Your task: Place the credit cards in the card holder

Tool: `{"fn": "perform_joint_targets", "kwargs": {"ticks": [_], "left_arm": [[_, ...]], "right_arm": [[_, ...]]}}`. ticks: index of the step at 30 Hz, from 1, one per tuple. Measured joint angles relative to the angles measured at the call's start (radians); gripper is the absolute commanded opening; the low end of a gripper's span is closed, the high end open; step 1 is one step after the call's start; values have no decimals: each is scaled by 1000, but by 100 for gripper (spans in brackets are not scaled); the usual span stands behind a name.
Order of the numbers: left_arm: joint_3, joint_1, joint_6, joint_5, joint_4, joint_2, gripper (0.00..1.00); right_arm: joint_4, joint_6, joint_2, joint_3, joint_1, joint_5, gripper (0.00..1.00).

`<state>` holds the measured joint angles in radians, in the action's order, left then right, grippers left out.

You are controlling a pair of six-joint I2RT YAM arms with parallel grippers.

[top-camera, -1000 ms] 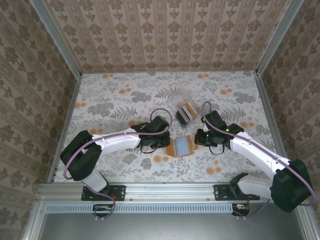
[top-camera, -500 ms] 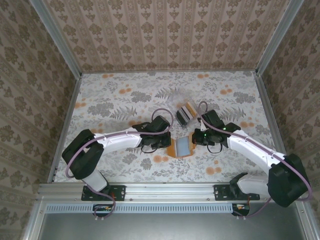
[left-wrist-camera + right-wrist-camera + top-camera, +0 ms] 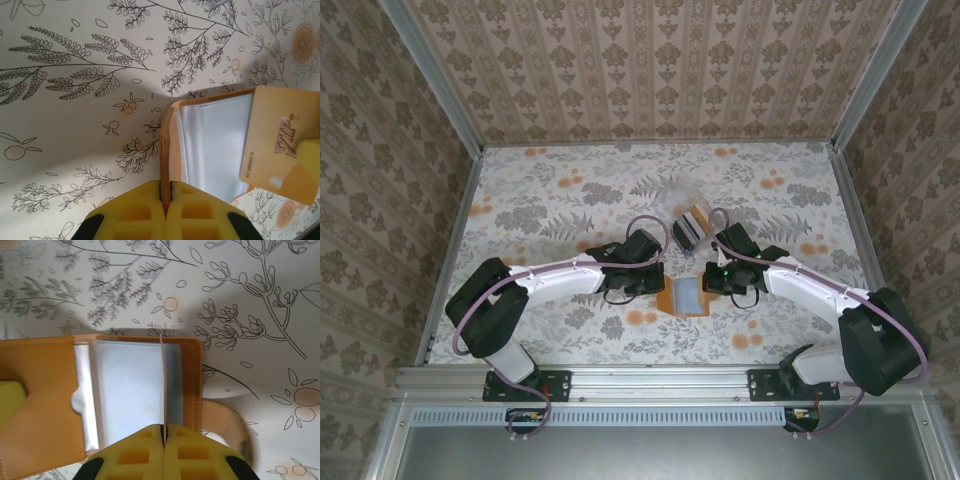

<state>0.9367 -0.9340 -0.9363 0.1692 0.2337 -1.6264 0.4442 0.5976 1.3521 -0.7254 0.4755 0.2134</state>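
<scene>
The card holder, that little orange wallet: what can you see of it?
The card holder lies open on the flowered table. Its covers look like orange leather, with clear plastic sleeves inside. The left gripper pinches one cover's edge; the right gripper holds a tan credit card edge-down at the sleeves.

The 2 arms bend inward, left hand [image 3: 658, 288] and right hand [image 3: 711, 279] clamped tight, facing each other.
</scene>
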Motion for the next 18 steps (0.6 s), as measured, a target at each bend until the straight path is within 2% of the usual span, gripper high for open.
{"fn": "perform_joint_targets", "kwargs": {"ticks": [7, 18], "left_arm": [[0, 6, 6, 3, 1, -10, 3], [0, 6, 6, 11, -3, -13, 3]], "right_arm": [[-2, 3, 11, 0, 0, 8, 0], [80, -8, -81, -26, 0, -24, 0]]}}
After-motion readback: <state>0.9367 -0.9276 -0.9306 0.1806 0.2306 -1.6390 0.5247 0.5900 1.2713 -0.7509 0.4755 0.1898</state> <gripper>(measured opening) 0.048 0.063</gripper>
